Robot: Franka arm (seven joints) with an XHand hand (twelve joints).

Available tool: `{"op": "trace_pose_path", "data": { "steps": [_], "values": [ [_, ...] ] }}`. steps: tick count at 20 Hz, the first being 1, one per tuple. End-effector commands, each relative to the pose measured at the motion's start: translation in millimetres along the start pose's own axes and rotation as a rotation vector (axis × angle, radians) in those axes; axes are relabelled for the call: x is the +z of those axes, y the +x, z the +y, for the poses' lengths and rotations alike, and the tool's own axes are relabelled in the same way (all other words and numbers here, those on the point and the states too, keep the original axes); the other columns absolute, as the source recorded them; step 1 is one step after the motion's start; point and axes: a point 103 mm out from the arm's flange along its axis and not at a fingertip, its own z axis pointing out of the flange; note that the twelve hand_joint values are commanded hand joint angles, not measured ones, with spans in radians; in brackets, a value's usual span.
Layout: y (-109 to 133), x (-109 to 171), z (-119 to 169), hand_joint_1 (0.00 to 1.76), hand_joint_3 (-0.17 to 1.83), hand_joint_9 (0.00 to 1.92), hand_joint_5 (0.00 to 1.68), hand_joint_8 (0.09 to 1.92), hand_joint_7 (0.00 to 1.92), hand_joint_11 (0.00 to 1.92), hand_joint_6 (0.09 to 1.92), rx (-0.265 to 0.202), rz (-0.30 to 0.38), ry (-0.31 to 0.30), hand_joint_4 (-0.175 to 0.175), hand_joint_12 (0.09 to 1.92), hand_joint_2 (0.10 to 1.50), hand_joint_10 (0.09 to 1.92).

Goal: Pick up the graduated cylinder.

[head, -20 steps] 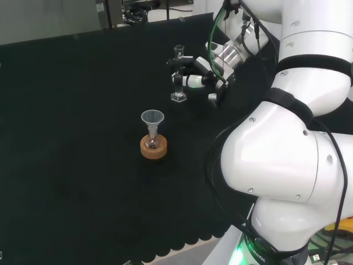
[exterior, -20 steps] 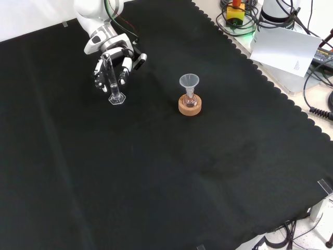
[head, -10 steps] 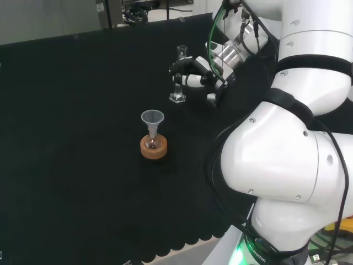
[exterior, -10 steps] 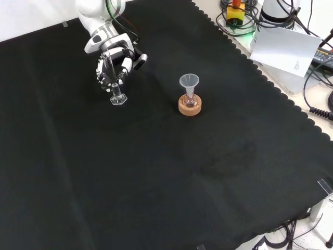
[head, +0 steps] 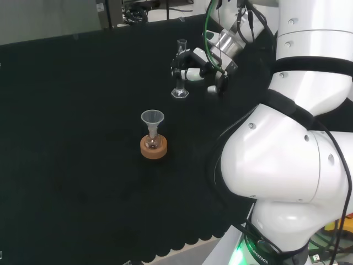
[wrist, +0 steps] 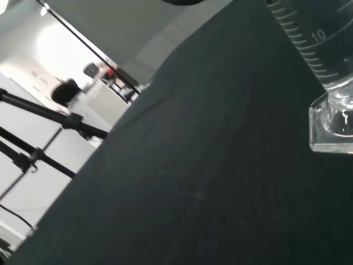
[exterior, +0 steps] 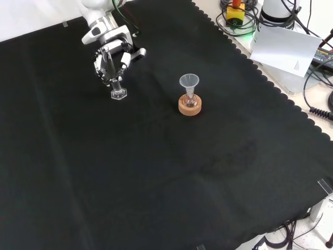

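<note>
Robot hand (exterior: 110, 58), upper left of the front view, curls its fingers round the graduated cylinder (exterior: 115, 79), whose base hangs just above the bench (exterior: 156, 172). To its right, smooth glass might slip and strike the funnel (exterior: 189, 82).

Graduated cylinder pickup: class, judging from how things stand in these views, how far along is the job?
Done: the hand has its fingers curled round the graduated cylinder, which stands upright. In hand: the lift; in the head view the cylinder's base sits close to the black cloth, and whether it has cleared it cannot be told. Left: raising it plainly off the cloth. The funnel on its cork ring stands apart, untouched.
</note>
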Motion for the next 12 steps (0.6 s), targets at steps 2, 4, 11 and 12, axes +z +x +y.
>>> {"op": "trace_pose_path", "data": {
  "steps": [2,4,11,12],
  "values": [
    [12.5,-26.1,-14.9,1.26,0.0,1.4,0.98,0.98,1.01,1.25,1.0,0.013,-0.155,0.09,-0.175,0.75,1.11,0.1],
    [18.3,-32.4,-21.2,1.26,0.0,1.4,0.99,0.98,1.01,1.25,1.0,0.016,-0.182,0.102,-0.175,0.75,1.11,0.1],
    [43.7,-45.1,-44.2,1.26,0.0,1.4,0.99,0.98,1.01,1.25,0.99,0.028,-0.26,0.165,-0.175,0.75,1.11,0.1],
    [48.0,-46.0,-48.6,1.26,0.0,1.4,0.99,0.98,1.01,1.25,0.99,0.032,-0.274,0.177,-0.175,0.75,1.11,0.1]
  ]
}}
